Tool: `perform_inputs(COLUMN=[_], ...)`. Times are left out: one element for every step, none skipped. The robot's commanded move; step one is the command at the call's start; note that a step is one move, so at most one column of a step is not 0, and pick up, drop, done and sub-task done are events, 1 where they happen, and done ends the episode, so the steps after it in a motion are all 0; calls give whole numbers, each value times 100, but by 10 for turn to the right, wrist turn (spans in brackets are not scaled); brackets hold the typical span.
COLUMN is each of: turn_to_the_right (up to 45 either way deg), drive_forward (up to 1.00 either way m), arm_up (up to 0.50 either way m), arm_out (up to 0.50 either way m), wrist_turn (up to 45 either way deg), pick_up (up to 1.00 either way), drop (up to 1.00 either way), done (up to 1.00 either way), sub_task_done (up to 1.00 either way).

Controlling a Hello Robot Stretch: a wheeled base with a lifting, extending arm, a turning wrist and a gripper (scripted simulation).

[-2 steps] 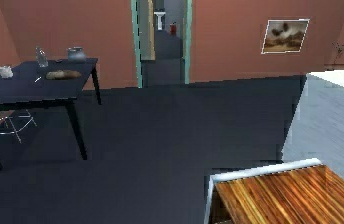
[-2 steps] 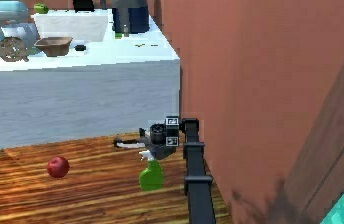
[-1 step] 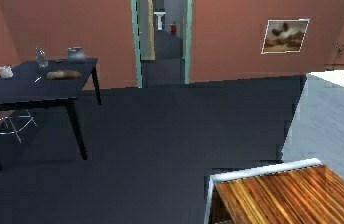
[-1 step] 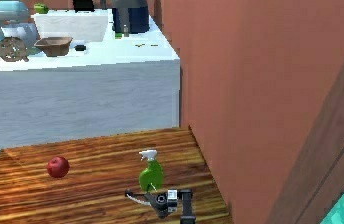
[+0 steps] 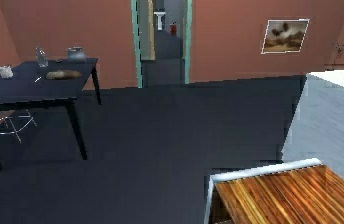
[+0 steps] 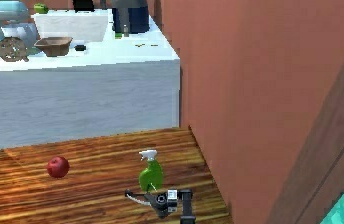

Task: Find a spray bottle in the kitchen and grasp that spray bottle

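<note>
Wooden table (image 6: 90,150), arm side view: a green spray bottle (image 6: 151,172) stands upright toward the edge beside the terracotta wall (image 6: 260,90), with a red apple (image 6: 58,166) well apart at the view's left. The gripper (image 6: 135,197) is just below the bottle, and whether it holds anything cannot be told. Forward view: broad bare dark floor (image 5: 170,130) lies between a dark table (image 5: 40,85) at left and a white counter (image 5: 330,115) at right, leading to an open doorway (image 5: 162,45).
</note>
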Motion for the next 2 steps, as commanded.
perform_inputs(turn_to_the_right=[0,0], drive_forward=[0,0], arm_up=[10,0], arm_out=[0,0], wrist_turn=[0,0], pick_up=[0,0], drop=[0,0], done=[0,100], sub_task_done=[0,0])
